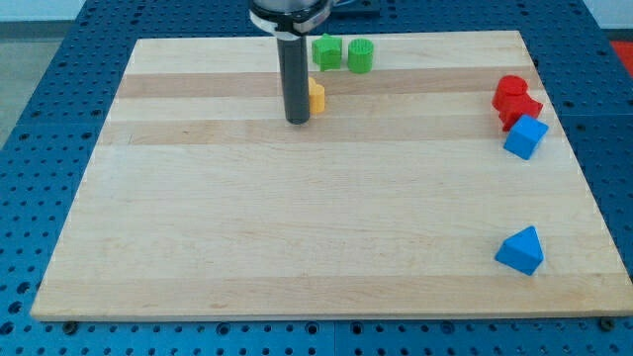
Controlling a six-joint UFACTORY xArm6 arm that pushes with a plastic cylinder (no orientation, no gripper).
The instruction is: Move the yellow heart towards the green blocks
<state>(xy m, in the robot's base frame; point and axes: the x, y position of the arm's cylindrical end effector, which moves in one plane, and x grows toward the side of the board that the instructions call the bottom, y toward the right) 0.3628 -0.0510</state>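
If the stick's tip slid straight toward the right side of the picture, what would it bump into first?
My tip would meet the yellow block first, I think. That block sits right beside the rod, partly hidden behind it, a little toward the view's top. The green blocks lie further up, probably out of that line.

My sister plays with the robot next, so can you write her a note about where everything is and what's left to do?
My tip: on the board, right against the left side of the yellow block, which the rod mostly hides, so its heart shape cannot be confirmed.
Green blocks: side by side at the view's top edge, just above and right of the yellow one.
Done: yellow is already near the greens, but a gap remains.
Left: nudge it up and a little right.
Elsewhere: red blocks and a blue block at the right edge, another blue block lower right.
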